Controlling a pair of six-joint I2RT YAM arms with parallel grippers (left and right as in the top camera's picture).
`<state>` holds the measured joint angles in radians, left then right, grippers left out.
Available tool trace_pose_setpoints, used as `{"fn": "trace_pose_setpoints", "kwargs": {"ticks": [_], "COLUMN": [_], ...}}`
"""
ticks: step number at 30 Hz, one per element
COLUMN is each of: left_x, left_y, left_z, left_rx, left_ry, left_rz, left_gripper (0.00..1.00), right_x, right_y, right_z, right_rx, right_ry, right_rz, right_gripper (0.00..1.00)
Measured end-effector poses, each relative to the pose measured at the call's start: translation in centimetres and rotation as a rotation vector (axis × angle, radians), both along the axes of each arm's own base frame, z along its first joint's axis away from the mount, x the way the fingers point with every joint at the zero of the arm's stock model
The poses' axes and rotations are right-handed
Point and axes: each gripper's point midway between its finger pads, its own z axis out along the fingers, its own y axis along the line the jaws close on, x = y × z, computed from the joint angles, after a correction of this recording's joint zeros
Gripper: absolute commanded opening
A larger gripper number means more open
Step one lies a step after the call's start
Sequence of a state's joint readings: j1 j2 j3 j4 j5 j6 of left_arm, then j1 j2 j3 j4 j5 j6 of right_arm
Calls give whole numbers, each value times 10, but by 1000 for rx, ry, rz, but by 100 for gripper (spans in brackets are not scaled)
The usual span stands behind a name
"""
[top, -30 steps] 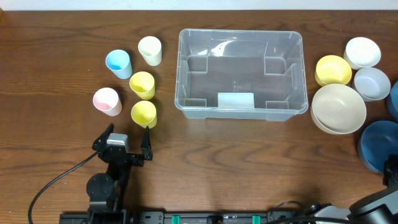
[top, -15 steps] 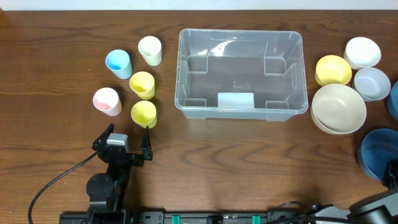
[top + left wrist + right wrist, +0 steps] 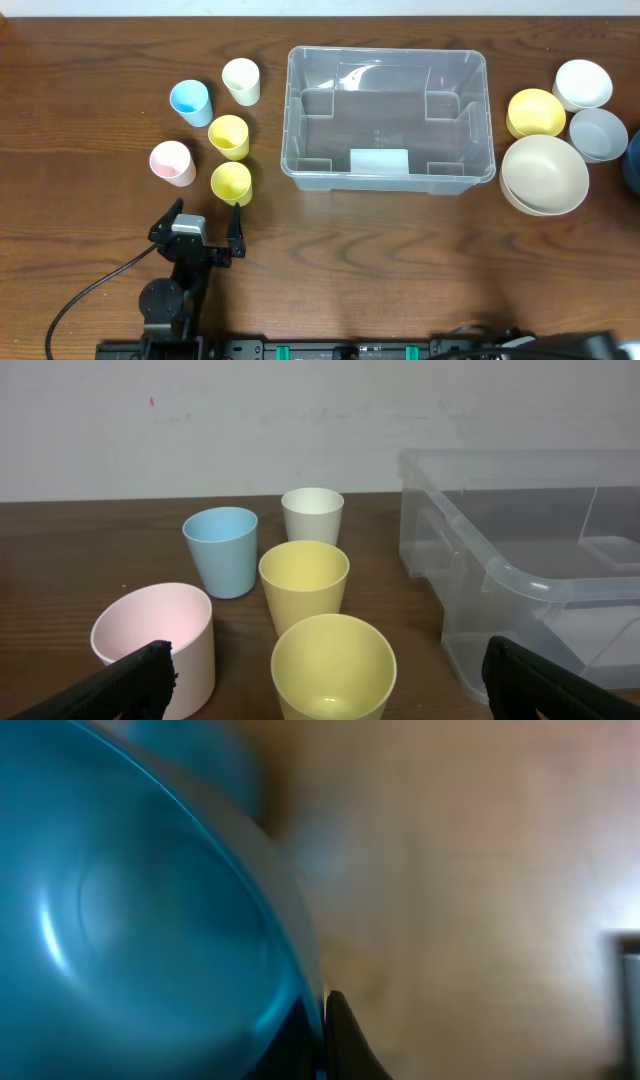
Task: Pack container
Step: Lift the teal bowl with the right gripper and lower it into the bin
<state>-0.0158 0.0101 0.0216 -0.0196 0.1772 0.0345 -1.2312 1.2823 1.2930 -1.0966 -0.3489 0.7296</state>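
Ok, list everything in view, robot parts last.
container: one, clear, centre.
blue cup: one, blue, left.
cream cup: one, cream, back left.
yellow cups: two, yellow, beside container.
pink cup: one, pink, far left.
yellow bowl: one, yellow, right.
white bowl: one, white, back right.
grey bowl: one, pale grey, right.
cream bowls: seemingly two nested, cream, front right.
dark blue bowl: one, right edge, cropped.
blue bowl: one, blue, in right gripper.
left gripper: black, open, near yellow cups.
right gripper: black, shut on blue bowl.
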Motion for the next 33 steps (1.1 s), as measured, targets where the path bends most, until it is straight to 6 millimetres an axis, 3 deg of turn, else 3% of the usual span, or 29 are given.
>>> {"fn": "trace_pose_setpoints", "kwargs": {"ticks": [3, 7, 12, 17, 20, 24, 25, 33], "left_x": [0, 0, 0, 0, 0, 0, 0, 0], "left_y": [0, 0, 0, 0, 0, 0, 0, 0], "left_z": [0, 0, 0, 0, 0, 0, 0, 0], "left_rx": [0, 0, 0, 0, 0, 0, 0, 0], "left_ry": [0, 0, 0, 0, 0, 0, 0, 0], "left_rz": [0, 0, 0, 0, 0, 0, 0, 0], "left_gripper": [98, 98, 98, 98, 98, 98, 98, 98], "right_x": [33, 69, 107, 125, 133, 147, 149, 198], "right_y": [27, 64, 140, 213, 254, 306, 309, 391], "right_z": [47, 92, 148, 179, 184, 171, 168, 92], "right_rx": [-94, -215, -372, -429, -419, -406, -406, -381], "right_ry": [-138, -270, -450, -592, -635, -600, -586, -319], "right_rz": [120, 281, 564, 820, 960, 1142, 1153, 1400], "right_gripper": [1, 1, 1, 1, 1, 2, 1, 1]}}
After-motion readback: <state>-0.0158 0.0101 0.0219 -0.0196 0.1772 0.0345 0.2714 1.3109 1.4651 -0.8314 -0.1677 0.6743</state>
